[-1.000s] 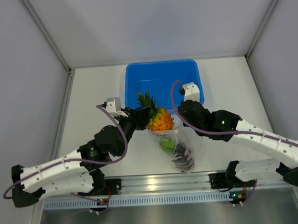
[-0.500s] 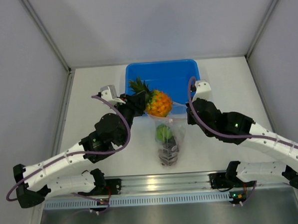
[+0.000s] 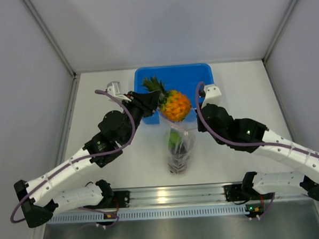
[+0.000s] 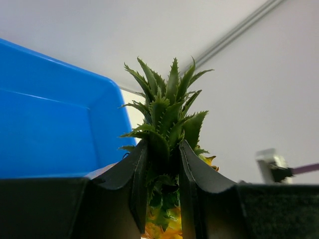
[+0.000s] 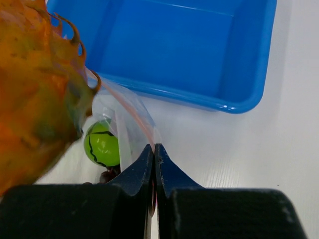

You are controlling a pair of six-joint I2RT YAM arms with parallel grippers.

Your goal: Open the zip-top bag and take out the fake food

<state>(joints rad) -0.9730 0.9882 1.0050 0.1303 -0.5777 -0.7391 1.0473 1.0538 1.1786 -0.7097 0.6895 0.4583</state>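
From above, the left jaws clamp the pineapple by its crown, just over the zip-top bag mouth, at the blue tub near rim.

Left wrist: jaws tight on green leaves.

Right wrist: the right jaws are pinched together on the bag's lip, with the green fruit inside.

Next, I'd guess, the pineapple needs releasing into the tub.

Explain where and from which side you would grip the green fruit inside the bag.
Probably grip the green fruit across its round middle, reaching in through the open mouth of the bag, which the right gripper pinches; plastic covers every other side.
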